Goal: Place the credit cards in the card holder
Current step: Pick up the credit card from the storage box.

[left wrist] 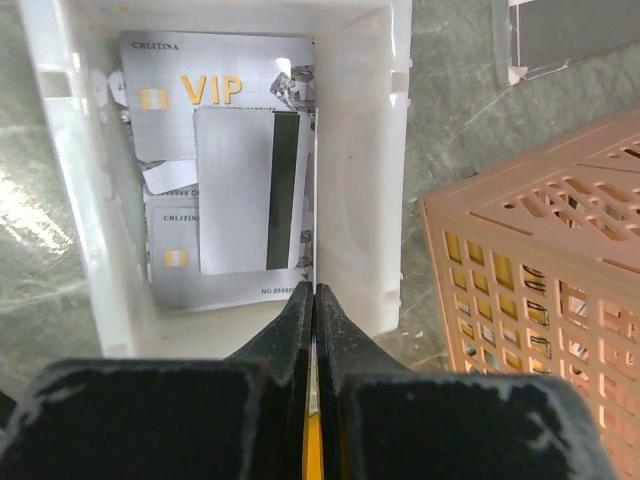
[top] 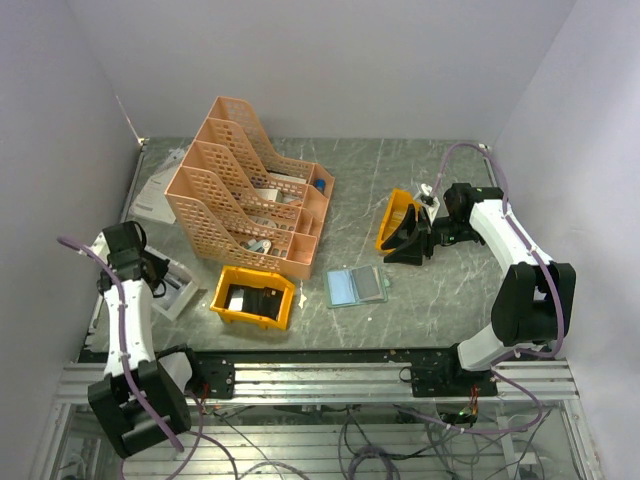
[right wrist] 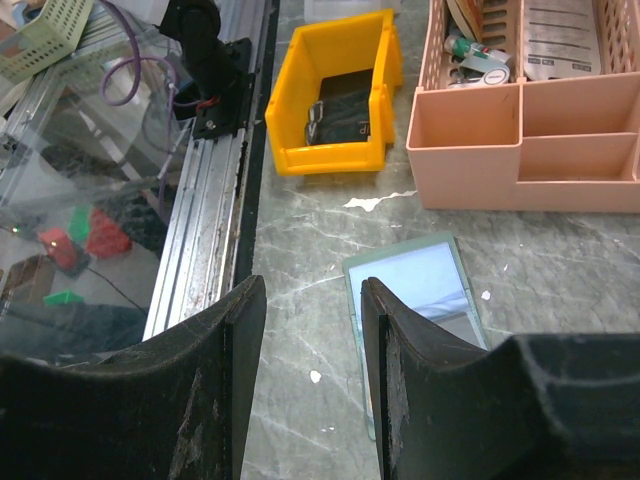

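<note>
Several credit cards (left wrist: 235,190) lie stacked in a white tray (left wrist: 360,200) at the table's left edge; one silver card reads VIP. My left gripper (left wrist: 316,290) hangs over the tray's back part, shut, with a thin pale sliver between its jaws that looks like a credit card held edge-on. In the top view this gripper (top: 165,275) sits over the tray (top: 185,292). The card holder (top: 355,287) lies opened flat, grey-green with pale blue inside, at the front middle. My right gripper (right wrist: 312,290) is open and empty just short of the card holder (right wrist: 415,290).
A peach lattice file rack (top: 250,190) stands at the back left, close to the tray's right side (left wrist: 540,270). One yellow bin (top: 255,297) holding black objects sits at the front left. Another yellow bin (top: 397,222) is beside the right arm. The metal rail (right wrist: 200,230) edges the table.
</note>
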`<action>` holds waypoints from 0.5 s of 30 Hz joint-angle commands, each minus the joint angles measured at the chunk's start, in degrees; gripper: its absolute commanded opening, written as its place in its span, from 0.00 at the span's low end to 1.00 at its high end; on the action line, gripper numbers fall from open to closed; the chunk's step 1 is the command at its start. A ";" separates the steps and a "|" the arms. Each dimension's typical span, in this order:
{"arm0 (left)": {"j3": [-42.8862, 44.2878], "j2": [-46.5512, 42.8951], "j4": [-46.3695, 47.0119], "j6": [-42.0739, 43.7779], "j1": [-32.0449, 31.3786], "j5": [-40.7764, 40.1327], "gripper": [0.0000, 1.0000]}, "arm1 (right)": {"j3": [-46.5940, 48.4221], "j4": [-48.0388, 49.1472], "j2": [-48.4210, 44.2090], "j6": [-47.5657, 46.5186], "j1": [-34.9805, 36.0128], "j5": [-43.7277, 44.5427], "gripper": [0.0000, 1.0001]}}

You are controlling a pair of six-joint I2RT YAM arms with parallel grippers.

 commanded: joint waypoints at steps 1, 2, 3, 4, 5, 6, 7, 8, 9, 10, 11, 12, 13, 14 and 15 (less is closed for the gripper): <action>3.02 -3.16 -6.86 -1.98 0.24 -3.52 0.07 | 0.98 -0.55 0.11 -0.51 -0.64 -1.71 0.44; 3.85 -3.45 -8.26 -2.38 0.26 -3.71 0.07 | 0.94 -0.48 0.16 -0.49 -0.72 -1.64 0.44; 4.81 -3.89 -9.98 -3.00 0.26 -3.81 0.07 | 0.97 -0.55 0.15 -0.49 -0.79 -1.58 0.44; 5.71 -4.54 -11.52 -3.46 0.28 -3.82 0.07 | 0.95 -0.51 0.13 -0.49 -0.81 -1.62 0.44; 6.57 -5.53 -12.59 -3.68 0.25 -3.22 0.07 | 0.92 -0.51 0.17 -0.54 -0.88 -1.50 0.44; 7.35 -6.84 -13.64 -3.88 0.26 -2.33 0.07 | 0.95 -0.53 0.18 -0.64 -0.87 -1.49 0.43; 8.43 -8.25 -14.49 -3.91 0.28 -1.16 0.07 | 0.87 -0.49 0.18 -0.73 -0.90 -1.33 0.44; 9.52 -9.82 -15.15 -3.58 0.23 0.52 0.07 | 0.76 -0.51 0.01 -0.86 -0.90 -1.20 0.44; 10.74 -11.35 -15.92 -3.23 0.22 2.48 0.07 | 0.67 -0.55 -0.14 -1.12 -0.87 -1.11 0.44; 12.07 -12.75 -16.71 -2.64 0.22 4.73 0.07 | 0.50 -0.49 -0.37 -1.41 -0.87 -0.95 0.44; 13.16 -14.34 -17.34 -1.62 0.24 7.04 0.07 | 0.15 -0.47 -0.69 -1.83 -0.90 -0.87 0.44; 14.16 -16.38 -18.02 -0.74 0.22 10.22 0.07 | -0.09 -0.45 -1.05 -2.31 -0.90 -0.96 0.44; 15.10 -18.22 -19.05 -0.17 0.28 12.54 0.07 | -0.26 -0.47 -1.41 -2.64 -0.87 -0.90 0.44; 15.82 -20.32 -20.00 0.51 0.28 14.80 0.07 | -0.44 -0.46 -1.79 -3.10 -0.82 -0.73 0.44; 16.22 -22.19 -20.56 0.90 0.23 17.03 0.07 | -0.70 -0.45 -2.12 -4.17 -0.80 -0.27 0.44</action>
